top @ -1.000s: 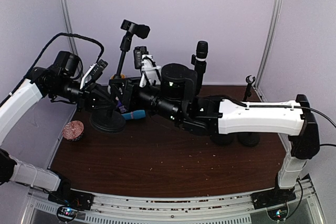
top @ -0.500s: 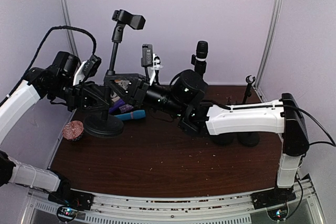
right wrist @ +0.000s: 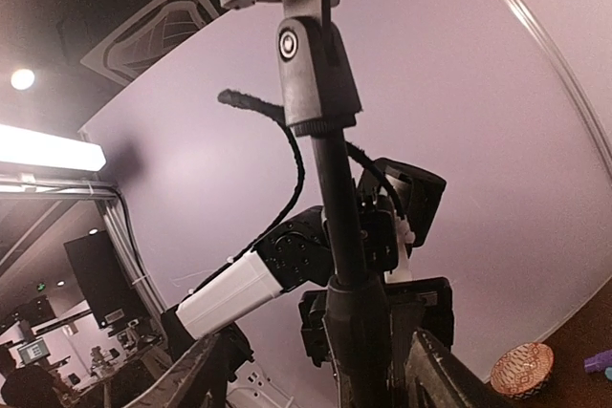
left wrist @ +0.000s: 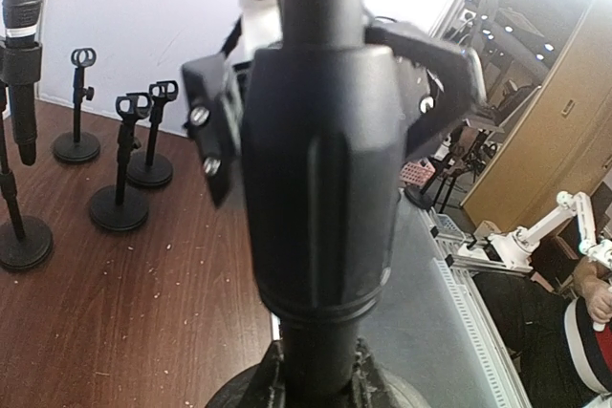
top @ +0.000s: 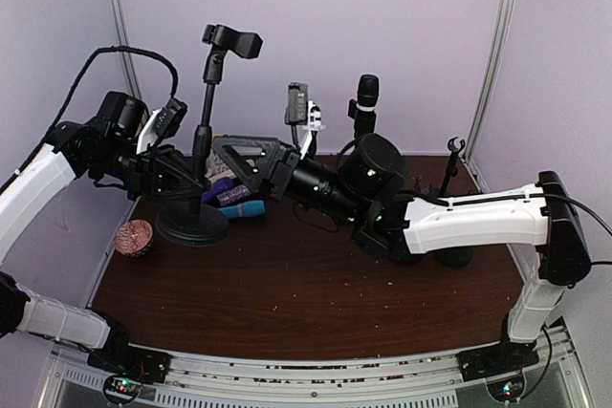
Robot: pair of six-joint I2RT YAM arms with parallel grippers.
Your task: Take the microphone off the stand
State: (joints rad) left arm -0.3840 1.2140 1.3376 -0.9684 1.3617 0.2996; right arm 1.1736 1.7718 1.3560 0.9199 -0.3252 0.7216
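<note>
L gripper [left wrist: 330,112] clamped on stand [top: 203,131] pole; R gripper [right wrist: 320,370] jaws apart either side of it, not touching. Clip [top: 232,41] up top empty; only clear microphone [left wrist: 21,7] sits upright in back stand [left wrist: 23,241], so prob. unfinished. Vs 1 s ago: stand now upright, R jaws opened

Left arm [top: 38,183] bent in from the left, left gripper [top: 194,181] clamped low on the stand [top: 205,107] pole, right arm [top: 478,217] stretched leftward, right gripper [top: 232,164] fingers spread apart.

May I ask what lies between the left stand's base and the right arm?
Beside the stand, a blue item and a purple item, in the top view.
</note>
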